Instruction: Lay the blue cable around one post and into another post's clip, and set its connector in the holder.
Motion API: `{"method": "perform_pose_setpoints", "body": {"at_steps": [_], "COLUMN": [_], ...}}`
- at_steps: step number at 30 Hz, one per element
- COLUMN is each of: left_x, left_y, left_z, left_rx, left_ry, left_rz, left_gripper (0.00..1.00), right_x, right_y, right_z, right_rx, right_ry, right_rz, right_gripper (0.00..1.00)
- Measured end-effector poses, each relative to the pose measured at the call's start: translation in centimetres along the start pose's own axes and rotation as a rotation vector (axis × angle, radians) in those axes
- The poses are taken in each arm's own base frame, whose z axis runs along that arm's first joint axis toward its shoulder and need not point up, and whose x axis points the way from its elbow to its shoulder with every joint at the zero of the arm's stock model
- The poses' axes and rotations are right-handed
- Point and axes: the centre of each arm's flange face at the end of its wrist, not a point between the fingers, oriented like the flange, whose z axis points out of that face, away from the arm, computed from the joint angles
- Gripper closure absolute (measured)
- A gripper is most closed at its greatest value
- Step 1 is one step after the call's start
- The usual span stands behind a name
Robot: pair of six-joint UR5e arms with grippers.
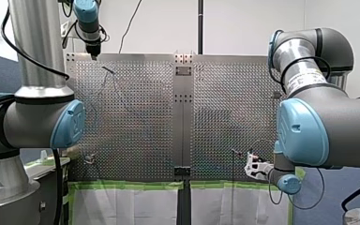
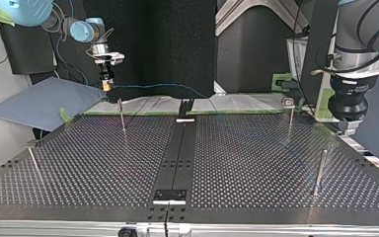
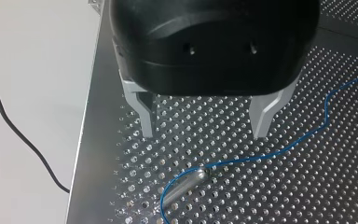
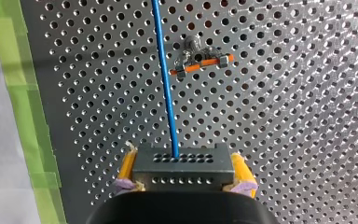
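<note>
In the right wrist view my right gripper (image 4: 185,173) has its yellow pads (image 4: 127,169) shut on a dark grey connector block (image 4: 182,161). The blue cable (image 4: 165,74) leaves the block and runs ahead, passing beside a post with an orange clip (image 4: 200,63). In the top view this gripper (image 2: 107,85) hangs past the table's far edge with the cable (image 2: 163,86) trailing to the view's right. My left gripper (image 3: 204,128) is open, its metal fingers (image 3: 144,116) apart above a metal post (image 3: 184,186). The cable (image 3: 270,151) loops around that post.
Several thin posts stand on the perforated table (image 2: 256,168): one at far left (image 2: 122,116), one at far right (image 2: 290,118), one at near right (image 2: 321,170). A black middle rail (image 2: 177,153) carries small black blocks. Green tape (image 4: 23,93) marks the table's edge.
</note>
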Motion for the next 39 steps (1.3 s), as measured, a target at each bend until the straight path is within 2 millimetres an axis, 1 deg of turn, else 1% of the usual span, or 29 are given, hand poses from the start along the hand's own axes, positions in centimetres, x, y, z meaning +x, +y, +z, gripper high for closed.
{"method": "perform_pose_setpoints", "body": {"at_steps": [8, 13, 20, 25, 32, 39], "left_x": [-0.1, -0.2, -0.8, -0.9, 0.5, 2.8], "left_y": [0.0, -0.3, -0.8, -1.5, -3.2, -5.2], "left_z": [-0.2, -0.5, -1.9, -2.5, -3.2, -3.2], "left_rx": [0.007, 0.042, 0.106, 0.163, 0.26, 0.362], "left_ry": [-0.005, -0.012, -0.051, -0.085, -0.099, -0.092], "left_rz": [-0.005, -0.014, -0.028, -0.059, -0.097, -0.121], "left_gripper": [0.0, 0.0, 0.0, 0.0, 0.0, 0.0], "right_x": [0.0, 0.0, 0.0, 0.0, 0.0, 0.0], "right_y": [-0.1, -0.1, -0.1, -0.1, -0.1, -0.1], "right_z": [0.0, 0.0, 0.0, 0.0, 0.0, 0.0], "right_rx": [0.001, 0.002, 0.002, 0.002, 0.003, 0.003], "right_ry": [0.0, 0.0, 0.0, 0.0, 0.002, 0.002], "right_rz": [0.0, 0.0, 0.0, 0.0, 0.002, 0.004], "right_gripper": [0.79, 0.79, 0.79, 0.79, 0.79, 0.79]}}
